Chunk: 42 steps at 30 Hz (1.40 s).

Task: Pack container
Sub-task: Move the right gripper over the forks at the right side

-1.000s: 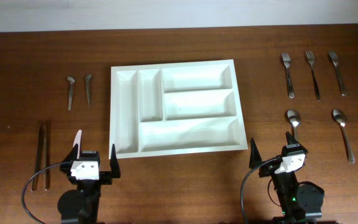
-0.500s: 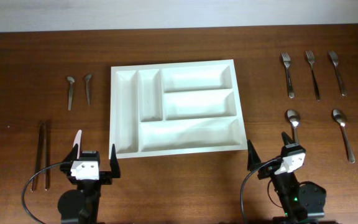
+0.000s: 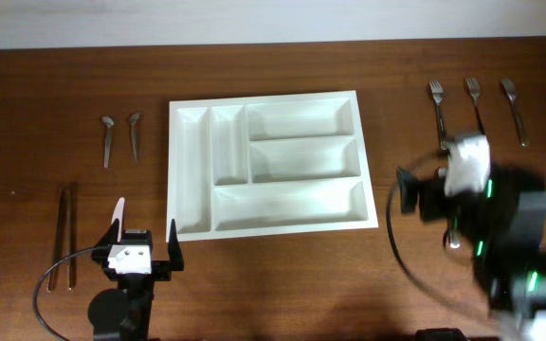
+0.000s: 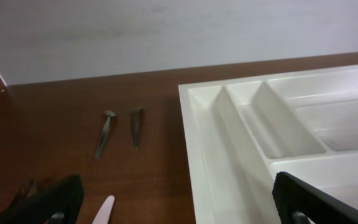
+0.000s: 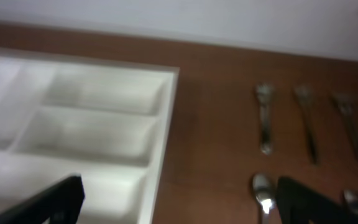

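Container (image 3: 263, 163) lies flat on the brown table (image 3: 27, 95); left gripper (image 3: 145, 231) sits just off its near-left corner, jaws spread wide; right gripper (image 5: 180, 188) hovers, blurred, beside its right edge, jaws spread too, both empty.

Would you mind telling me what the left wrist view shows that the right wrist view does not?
Only the left wrist view shows the two small spoons lying left of the white cutlery tray, along with the tray's left edge. Only the right wrist view shows the three forks and, nearer the camera, two larger spoons, all to the right of the tray. Both share the tray, empty in every compartment they show, and the brown table.
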{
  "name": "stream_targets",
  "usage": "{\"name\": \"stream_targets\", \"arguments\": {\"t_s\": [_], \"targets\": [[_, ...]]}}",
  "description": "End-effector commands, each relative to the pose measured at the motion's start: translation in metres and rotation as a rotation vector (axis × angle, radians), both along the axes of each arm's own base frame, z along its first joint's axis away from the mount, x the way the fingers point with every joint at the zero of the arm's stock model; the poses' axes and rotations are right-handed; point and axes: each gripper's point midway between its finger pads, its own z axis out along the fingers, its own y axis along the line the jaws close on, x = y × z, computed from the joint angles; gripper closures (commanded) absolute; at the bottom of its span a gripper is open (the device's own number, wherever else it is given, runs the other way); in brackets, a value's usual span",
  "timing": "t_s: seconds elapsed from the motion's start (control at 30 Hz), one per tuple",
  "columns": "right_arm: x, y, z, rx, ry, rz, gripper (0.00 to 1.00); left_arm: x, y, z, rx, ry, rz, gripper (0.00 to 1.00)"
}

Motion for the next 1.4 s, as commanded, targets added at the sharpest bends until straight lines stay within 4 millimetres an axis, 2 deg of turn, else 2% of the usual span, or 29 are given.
{"name": "stream_targets", "arguments": {"t_s": [0.0,0.1,0.17,0.27,0.33,0.43,0.57,0.77,0.97,1.03,1.1,1.17,1.23,1.37], "targets": [[0.028,0.036,0.029,0.032,0.075,0.230,0.01,0.000,0.002,-0.001,0.018,-0.002,0.009,0.01],[0.046,0.037,0.028,0.061,0.227,0.221,0.01,0.000,0.002,-0.001,0.018,-0.002,0.009,0.01],[0.059,0.033,0.020,0.052,0.315,0.199,0.01,0.000,0.002,-0.001,0.018,-0.002,0.009,0.01],[0.074,0.011,0.004,0.035,0.435,0.071,0.01,0.000,0.002,-0.001,0.018,-0.002,0.009,0.01],[0.082,-0.011,-0.003,0.047,0.501,-0.038,0.01,0.000,0.002,-0.001,0.018,-0.002,0.009,0.01],[0.082,-0.035,-0.010,0.088,0.588,-0.099,0.01,0.000,0.002,-0.001,0.018,-0.002,0.009,0.01],[0.067,-0.062,-0.023,0.133,0.707,-0.174,0.01,0.000,0.002,-0.001,0.018,-0.002,0.009,0.01],[0.064,-0.083,-0.028,0.156,0.722,-0.230,0.01,0.000,0.002,-0.001,0.018,-0.002,0.009,0.01],[0.065,-0.088,-0.027,0.167,0.712,-0.240,0.01,0.000,0.002,-0.001,0.018,-0.002,0.009,0.01],[0.069,-0.088,-0.026,0.135,0.691,-0.200,0.01,0.000,0.002,-0.001,0.018,-0.002,0.009,0.01],[0.077,-0.098,-0.029,0.042,0.662,-0.164,0.02,0.000,0.002,-0.001,0.018,-0.002,0.009,0.01],[0.086,-0.116,-0.035,-0.035,0.651,-0.213,0.01,0.000,0.002,-0.001,0.018,-0.002,0.009,0.01],[0.096,-0.120,-0.046,-0.030,0.658,-0.223,0.02,0.000,0.002,-0.001,0.018,-0.002,0.009,0.01],[0.109,-0.125,-0.087,-0.010,0.756,-0.225,0.01,0.000,0.002,-0.001,0.018,-0.002,0.009,0.01]]}}
